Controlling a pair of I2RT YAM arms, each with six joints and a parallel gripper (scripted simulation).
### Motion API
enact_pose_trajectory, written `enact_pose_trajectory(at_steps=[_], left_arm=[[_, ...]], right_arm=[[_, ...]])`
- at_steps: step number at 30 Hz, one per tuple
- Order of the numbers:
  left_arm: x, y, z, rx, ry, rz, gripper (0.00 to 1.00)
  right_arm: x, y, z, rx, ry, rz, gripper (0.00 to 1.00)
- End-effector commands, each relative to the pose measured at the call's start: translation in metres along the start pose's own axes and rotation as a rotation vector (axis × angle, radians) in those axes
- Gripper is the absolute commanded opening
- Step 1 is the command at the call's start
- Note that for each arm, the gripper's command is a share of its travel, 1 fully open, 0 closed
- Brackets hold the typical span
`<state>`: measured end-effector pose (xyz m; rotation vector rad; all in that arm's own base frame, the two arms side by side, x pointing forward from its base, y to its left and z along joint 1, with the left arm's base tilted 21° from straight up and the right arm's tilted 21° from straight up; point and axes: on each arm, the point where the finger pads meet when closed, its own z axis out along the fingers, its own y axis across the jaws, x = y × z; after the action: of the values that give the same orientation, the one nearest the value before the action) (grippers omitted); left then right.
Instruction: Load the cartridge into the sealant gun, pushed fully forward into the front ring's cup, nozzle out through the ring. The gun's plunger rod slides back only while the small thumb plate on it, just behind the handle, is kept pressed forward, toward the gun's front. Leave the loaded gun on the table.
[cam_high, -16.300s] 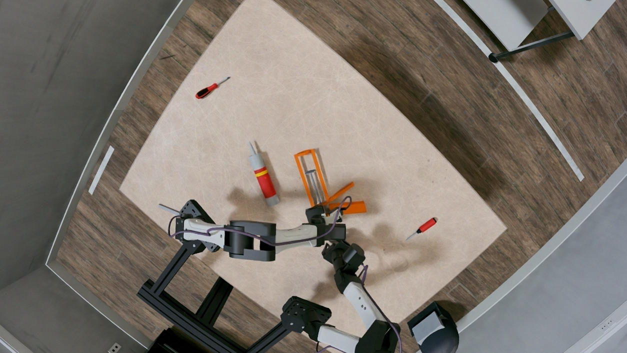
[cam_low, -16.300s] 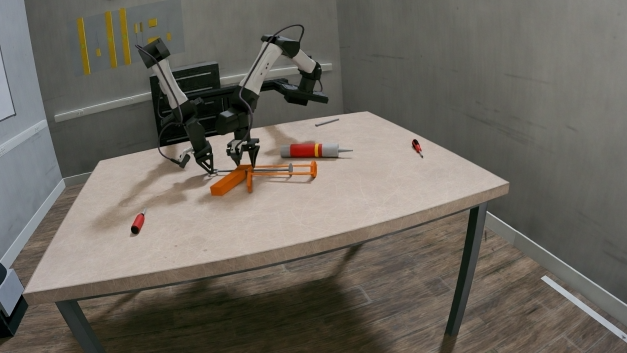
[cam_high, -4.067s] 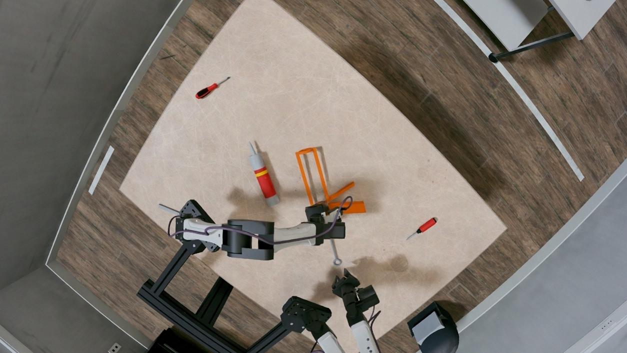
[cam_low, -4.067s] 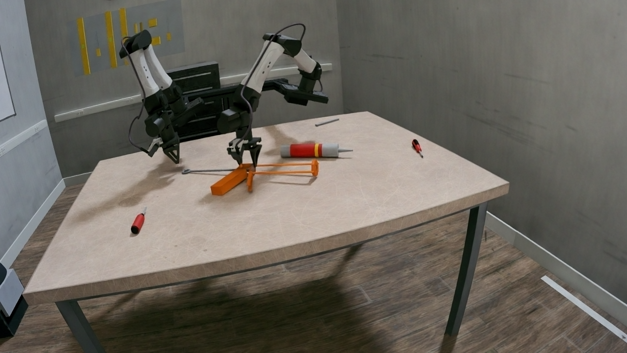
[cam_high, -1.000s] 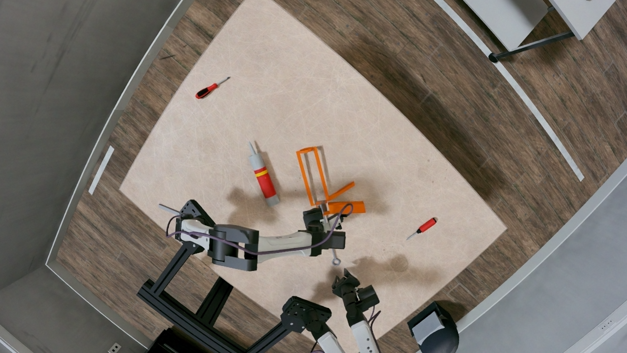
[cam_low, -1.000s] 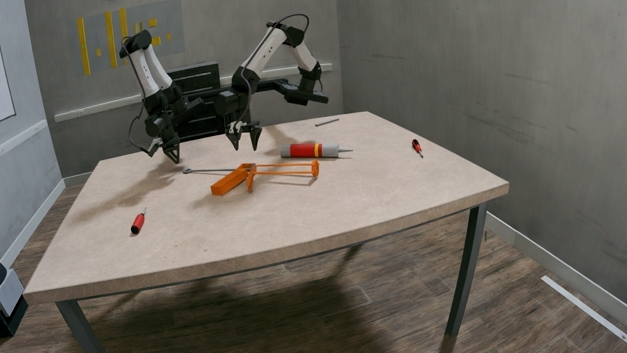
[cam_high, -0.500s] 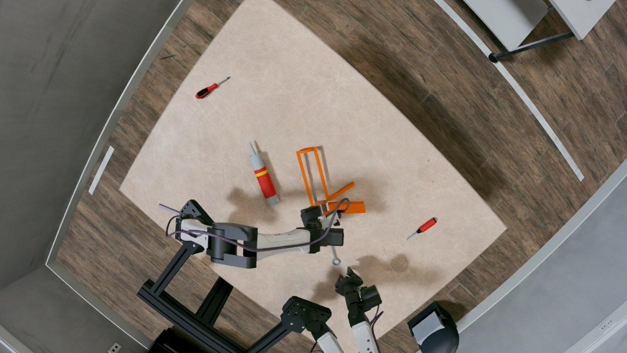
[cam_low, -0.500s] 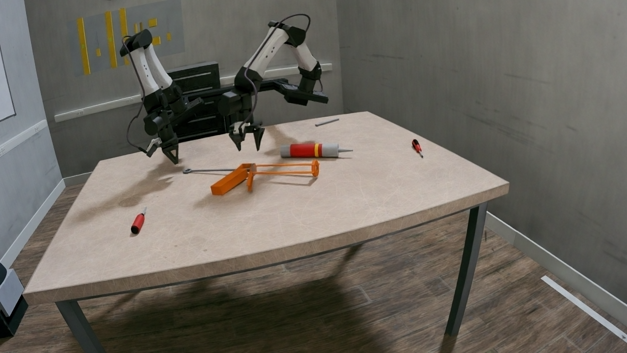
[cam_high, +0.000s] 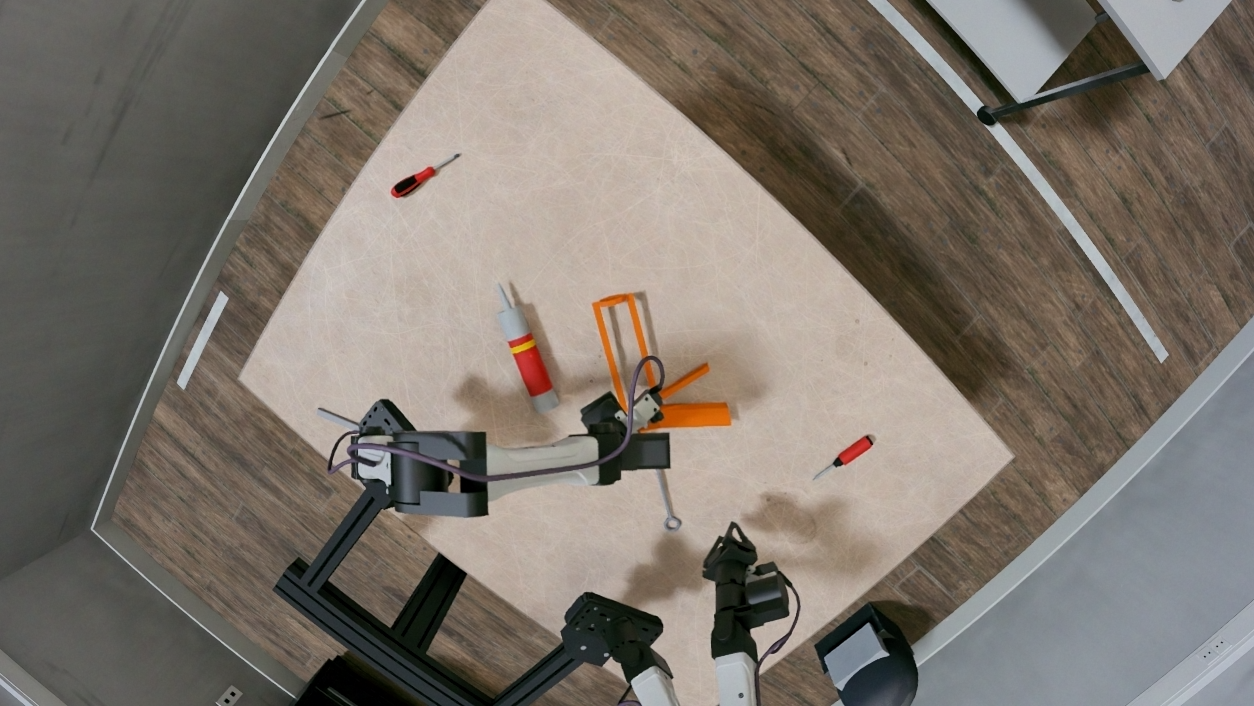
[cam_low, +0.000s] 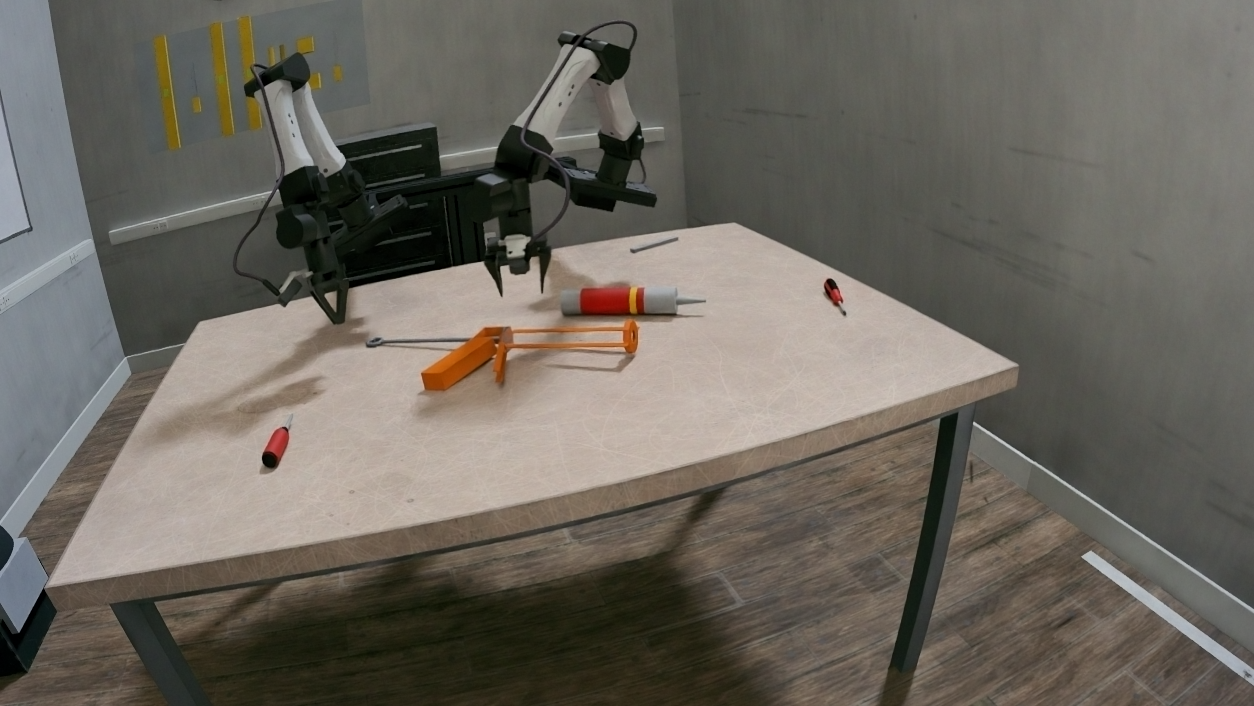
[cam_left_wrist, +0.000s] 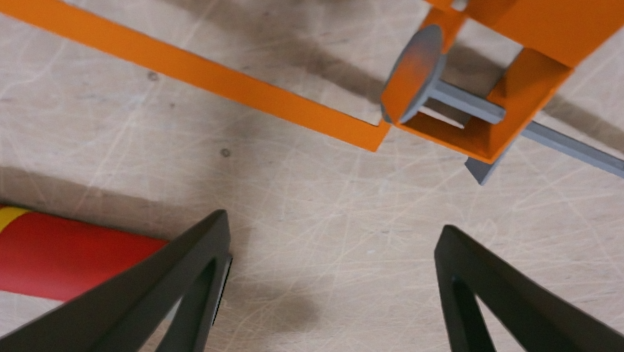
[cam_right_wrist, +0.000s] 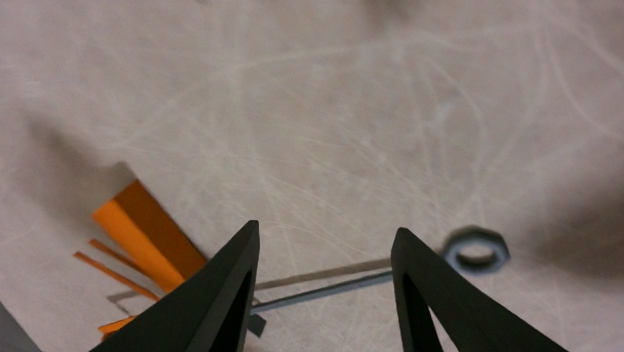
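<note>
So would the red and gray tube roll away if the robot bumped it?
Probably, if bumped sideways: the cartridge is round and lies on its side. It looks stiff, with straight walls, though its thin nozzle might be easier to bend.

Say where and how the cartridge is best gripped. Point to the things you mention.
Probably around the red middle of the cartridge (cam_high: 530, 363) (cam_low: 605, 300) (cam_left_wrist: 75, 255), from straight above, fingers astride its width. It lies on its side, a long cylinder, with table showing along both flanks. I would avoid the thin nozzle (cam_high: 502, 296) (cam_low: 690, 301), which must pass through the ring.
</note>
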<state>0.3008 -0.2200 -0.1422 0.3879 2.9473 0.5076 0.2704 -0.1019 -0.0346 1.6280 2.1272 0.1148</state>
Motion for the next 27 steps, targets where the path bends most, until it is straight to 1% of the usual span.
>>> enact_pose_trajectory(at_steps=[1,4,5,11,15,17,18,21,27], left_arm=[[-0.012,0.010,-0.010,0.021,-0.054,-0.132,0.73],[-0.010,0.010,-0.011,0.028,-0.051,-0.146,0.73],[-0.009,0.015,-0.010,0.024,-0.050,-0.164,0.73],[-0.004,0.037,-0.011,0.020,-0.046,-0.295,0.73],[0.000,0.049,-0.011,0.021,-0.046,-0.378,0.73],[0.002,0.056,-0.012,0.021,-0.046,-0.419,0.73],[0.003,0.059,-0.012,0.021,-0.046,-0.439,0.73],[0.005,0.059,-0.012,0.027,-0.044,-0.454,0.73],[0.013,0.079,-0.012,0.019,-0.041,-0.572,0.73]], right_arm=[[-0.012,0.037,-0.013,-0.107,-0.035,-0.111,0.51],[-0.014,0.040,-0.014,-0.109,-0.037,-0.126,0.51],[-0.013,0.044,-0.017,-0.116,-0.037,-0.144,0.51],[-0.029,0.089,-0.041,-0.236,-0.111,-0.258,0.51],[-0.033,0.110,-0.057,-0.285,-0.141,-0.332,0.51],[-0.039,0.126,-0.068,-0.332,-0.177,-0.366,0.51],[-0.040,0.131,-0.073,-0.346,-0.187,-0.383,0.51],[-0.041,0.133,-0.074,-0.345,-0.189,-0.398,0.51],[-0.048,0.167,-0.109,-0.443,-0.269,-0.495,0.51]])
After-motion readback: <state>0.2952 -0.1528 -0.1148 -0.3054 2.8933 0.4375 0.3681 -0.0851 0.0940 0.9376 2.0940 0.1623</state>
